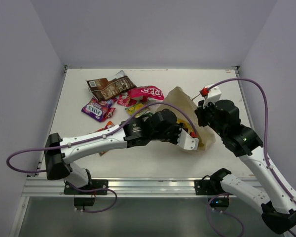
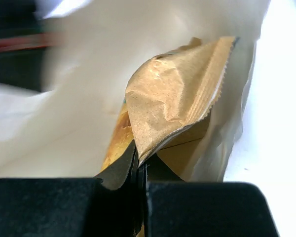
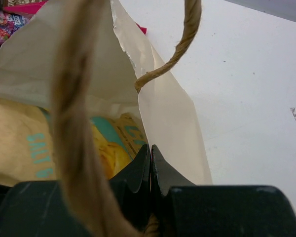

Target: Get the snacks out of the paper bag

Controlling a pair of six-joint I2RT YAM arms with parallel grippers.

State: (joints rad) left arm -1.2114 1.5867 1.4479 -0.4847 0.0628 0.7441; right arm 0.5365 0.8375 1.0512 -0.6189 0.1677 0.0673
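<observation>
Pinching a corner of the tan crinkled pouch (image 2: 172, 98) inside the cream paper carrier bag (image 1: 180, 98), the left gripper (image 2: 138, 163) is closed tight; the pouch's long axis slants away, serrated end farthest; the right gripper (image 3: 150, 153) clamps the bag's rim beside its brown cord handle (image 3: 74, 123).

Soft, even light is filling the overhead view, casting faint shadows on the table (image 1: 153, 160). The tan pouch (image 2: 177, 98) is showing sharp, the paper bag (image 2: 79, 98) behind it glaring white and blurring; the near cord handle (image 3: 74, 113) is smearing unfocused.
</observation>
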